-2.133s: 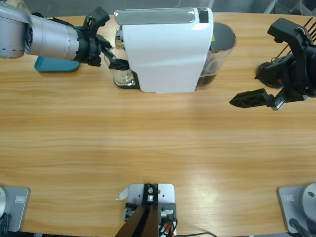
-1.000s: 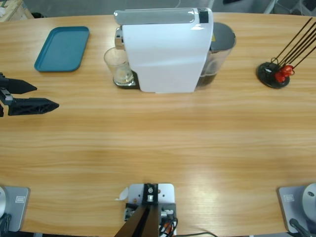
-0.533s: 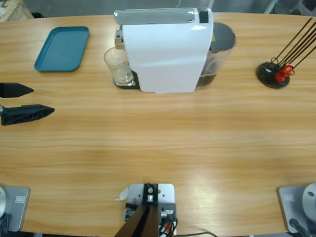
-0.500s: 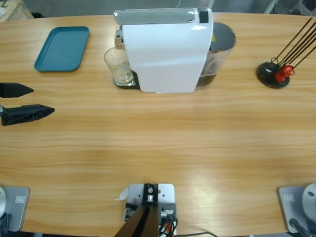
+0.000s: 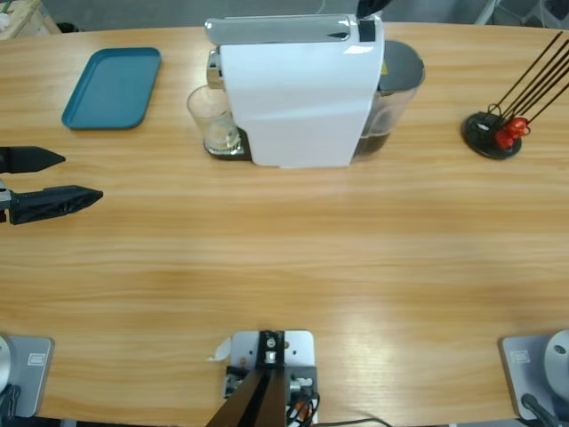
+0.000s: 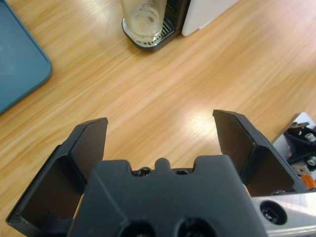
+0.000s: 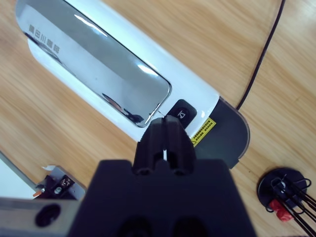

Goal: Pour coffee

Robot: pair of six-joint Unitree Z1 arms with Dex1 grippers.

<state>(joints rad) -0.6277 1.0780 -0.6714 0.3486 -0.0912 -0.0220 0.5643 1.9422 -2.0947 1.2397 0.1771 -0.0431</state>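
A small clear glass cup (image 5: pixel 213 120) stands on the drip tray at the left end of the white coffee machine (image 5: pixel 298 98). Its bottom looks pale, and I cannot tell whether coffee is in it. My left gripper (image 5: pixel 82 176) hovers open at the table's left edge, well away from the cup (image 6: pixel 143 17), with nothing between its fingers (image 6: pixel 160 123). My right gripper (image 7: pixel 165 121) is shut and points down at the machine's top, its tip just beside the dark button (image 7: pixel 181 112). In the high view only the right gripper's black tip (image 5: pixel 372 7) shows, at the top edge.
A teal tray (image 5: pixel 111 87) lies at the back left. The machine's dark round tank (image 5: pixel 396 89) sits at its right end. A black holder with thin sticks (image 5: pixel 493 133) stands at the far right. A thin black cable (image 7: pixel 264 54) runs across the wood behind the machine.
The left gripper left the cup, drew back to the left edge and now holds there, open. The right gripper left the right side; its tip has appeared over the machine's top.
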